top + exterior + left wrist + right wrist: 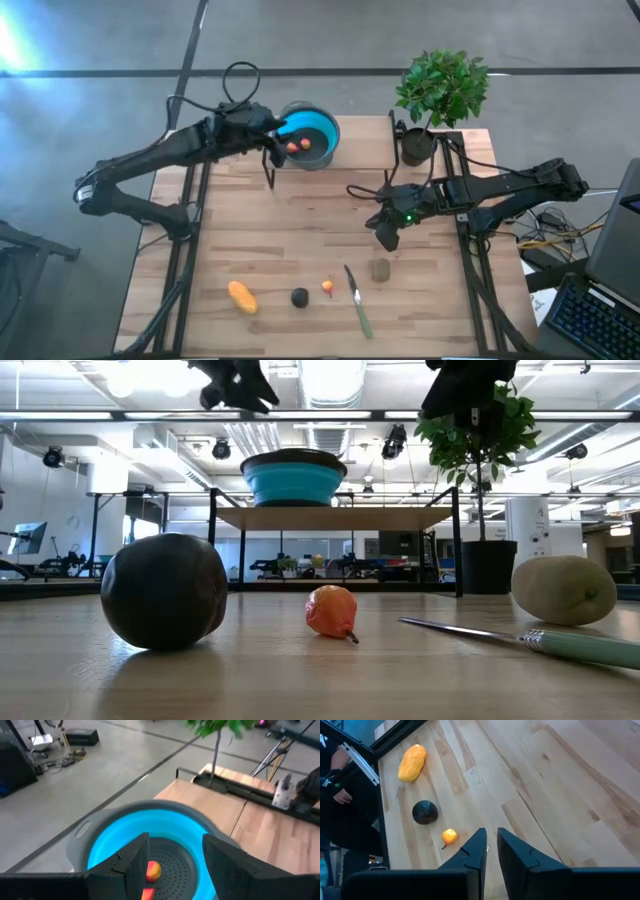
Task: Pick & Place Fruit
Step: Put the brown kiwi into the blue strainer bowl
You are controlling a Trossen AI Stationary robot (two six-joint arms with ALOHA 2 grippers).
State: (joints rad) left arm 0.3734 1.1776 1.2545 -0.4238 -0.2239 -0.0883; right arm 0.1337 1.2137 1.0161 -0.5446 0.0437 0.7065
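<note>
The blue bowl point(322, 128) stands at the table's far edge, with a small orange piece point(154, 869) and a red one point(147, 894) lying inside. My left gripper point(175, 855) hovers open above the bowl's near-left rim point(282, 132), touching nothing. On the table's near part lie the elongated orange-yellow fruit point(241, 297), the black round one point(300, 297), a tiny orange one point(328, 287) and the olive-brown oval point(380, 269). My right gripper point(385, 238) hangs above the table just beyond the oval, its fingers point(476, 847) nearly together with nothing between them.
A green-handled knife point(358, 303) lies between the tiny orange fruit and the olive-brown oval, its blade pointing to the far side. A potted plant point(418, 145) stands at the far right. Bare wood point(300, 220) spreads across the table's middle.
</note>
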